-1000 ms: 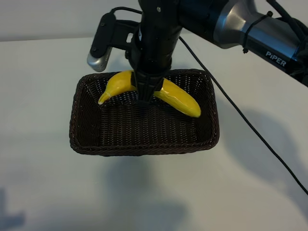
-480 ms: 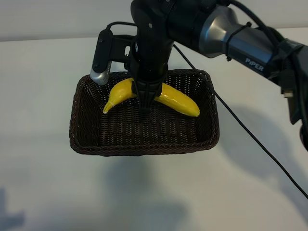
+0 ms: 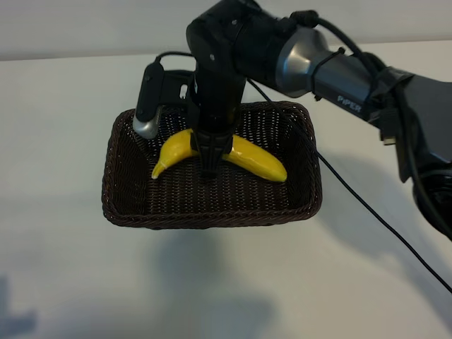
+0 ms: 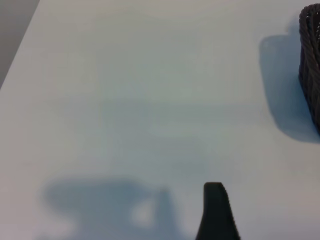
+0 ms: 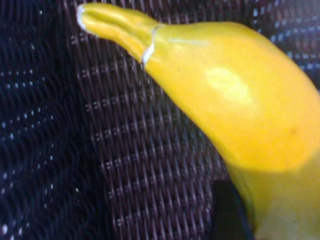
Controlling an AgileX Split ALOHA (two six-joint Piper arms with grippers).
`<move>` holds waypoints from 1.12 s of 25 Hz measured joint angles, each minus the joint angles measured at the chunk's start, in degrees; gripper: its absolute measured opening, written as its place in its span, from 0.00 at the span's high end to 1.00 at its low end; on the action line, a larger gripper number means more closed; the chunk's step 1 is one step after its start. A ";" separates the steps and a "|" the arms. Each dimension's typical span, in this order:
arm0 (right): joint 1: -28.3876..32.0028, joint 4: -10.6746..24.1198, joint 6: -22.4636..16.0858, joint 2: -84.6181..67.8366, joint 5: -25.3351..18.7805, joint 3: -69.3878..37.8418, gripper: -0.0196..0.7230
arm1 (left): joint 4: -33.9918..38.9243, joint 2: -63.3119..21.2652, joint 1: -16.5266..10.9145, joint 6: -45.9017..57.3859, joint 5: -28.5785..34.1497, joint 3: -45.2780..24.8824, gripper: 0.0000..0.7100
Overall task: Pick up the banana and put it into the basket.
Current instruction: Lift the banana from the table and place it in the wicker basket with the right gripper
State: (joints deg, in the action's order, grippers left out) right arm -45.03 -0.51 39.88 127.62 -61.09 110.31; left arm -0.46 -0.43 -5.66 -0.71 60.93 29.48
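The yellow banana (image 3: 251, 159) hangs low inside the dark brown wicker basket (image 3: 212, 219), just over its woven floor. My right gripper (image 3: 210, 154) comes straight down from above and is shut on the banana's middle, so both ends stick out to either side. In the right wrist view the banana (image 5: 240, 100) fills the frame over the basket weave (image 5: 140, 150), with one dark finger (image 5: 227, 212) against it. I cannot tell whether the banana touches the floor. The left arm is parked away from the basket; one finger (image 4: 216, 212) shows above bare table, holding nothing.
The basket stands mid-table on a white tabletop (image 3: 63, 268). The right arm's black cable (image 3: 367, 205) trails across the table to the basket's right. A corner of the basket (image 4: 311, 65) shows at the edge of the left wrist view.
My right gripper has sunk deeper into the basket with the banana, which now sits lower and nearer the floor. The arm has leaned further over the basket.
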 joint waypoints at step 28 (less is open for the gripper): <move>0.00 -0.06 -0.09 0.76 0.43 0.36 0.21 | 0.00 0.00 0.00 0.00 0.00 0.00 0.27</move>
State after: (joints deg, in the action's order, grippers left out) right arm -45.03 -0.57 39.79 128.38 -60.67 110.68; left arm -0.46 -0.43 -5.66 -0.71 60.93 29.48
